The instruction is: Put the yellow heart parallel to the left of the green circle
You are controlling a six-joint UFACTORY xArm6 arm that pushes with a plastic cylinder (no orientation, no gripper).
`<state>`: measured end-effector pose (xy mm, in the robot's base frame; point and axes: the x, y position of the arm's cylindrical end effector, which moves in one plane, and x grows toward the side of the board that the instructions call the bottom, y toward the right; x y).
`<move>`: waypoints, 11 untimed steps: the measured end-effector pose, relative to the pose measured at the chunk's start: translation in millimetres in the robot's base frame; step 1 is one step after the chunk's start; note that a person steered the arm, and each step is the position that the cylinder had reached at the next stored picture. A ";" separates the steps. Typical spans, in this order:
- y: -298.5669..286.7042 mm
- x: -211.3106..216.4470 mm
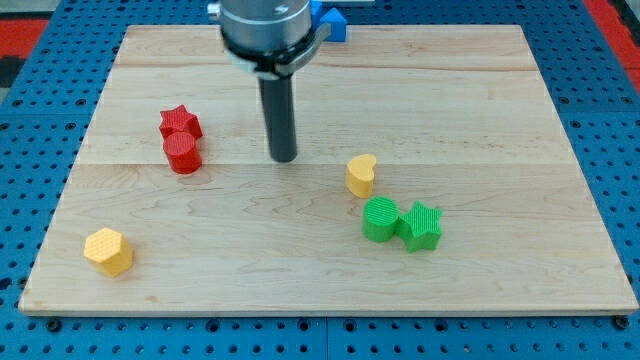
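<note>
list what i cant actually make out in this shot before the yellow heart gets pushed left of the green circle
- Blue block, camera view: mostly hidden behind the arm's grey housing at the view's top, so its shape cannot be told.
- Arm above the rod: cut off by the view's top edge.
- Green circle and green star: pressed together; the seam hides their facing sides.
- My tip: whether it touches the board cannot be told.

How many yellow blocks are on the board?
2. The yellow heart sits right of centre, just above the green circle. The yellow hexagon lies near the view's bottom left corner. None seems hidden.

My tip [284,158] down, rod upright.
</note>
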<state>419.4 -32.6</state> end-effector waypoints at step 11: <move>-72.8 101.7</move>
